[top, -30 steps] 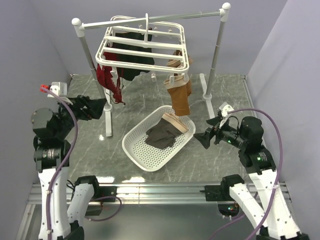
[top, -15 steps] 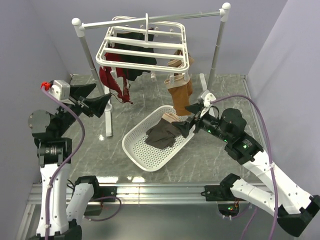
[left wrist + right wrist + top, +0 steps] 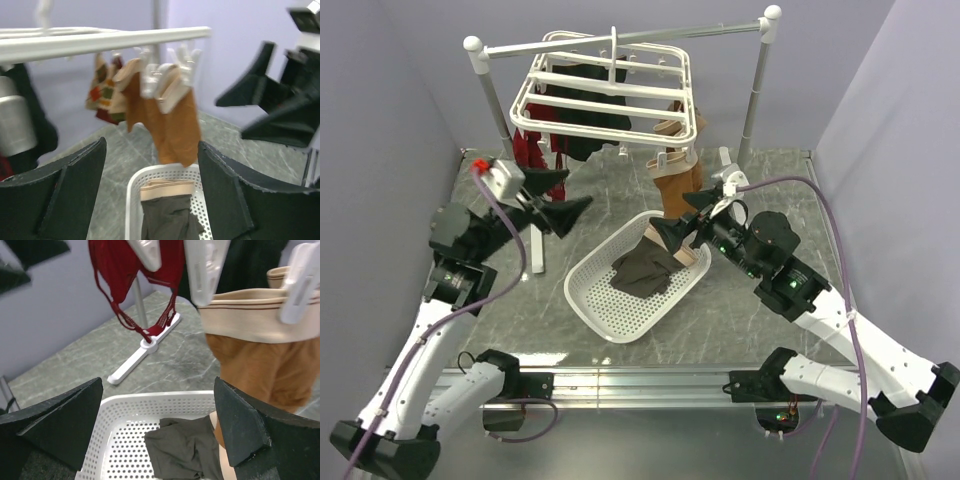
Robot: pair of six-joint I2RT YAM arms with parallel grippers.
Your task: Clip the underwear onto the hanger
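Note:
The dark grey-brown underwear [image 3: 646, 268] with its pale beige waistband lies in the white perforated basket [image 3: 603, 305]. It shows in the left wrist view [image 3: 167, 217] and the right wrist view [image 3: 187, 452]. The white hanger [image 3: 605, 95] hangs from the grey rail, carrying black, red and orange-brown garments. My left gripper [image 3: 563, 195] is open and empty, above the table left of the basket. My right gripper [image 3: 682, 217] is open and empty, above the basket's far right corner beside the orange-brown garment [image 3: 676, 195].
The grey rail [image 3: 620, 38] stands on two grey posts [image 3: 505, 130] with feet on the table. A red lacy garment [image 3: 135, 275] and white clips [image 3: 202, 267] hang from the frame. Purple walls close in on three sides.
My left gripper has swung right and forward toward the basket. My right gripper has moved left and slightly up over the basket's far corner. The underwear has not moved.

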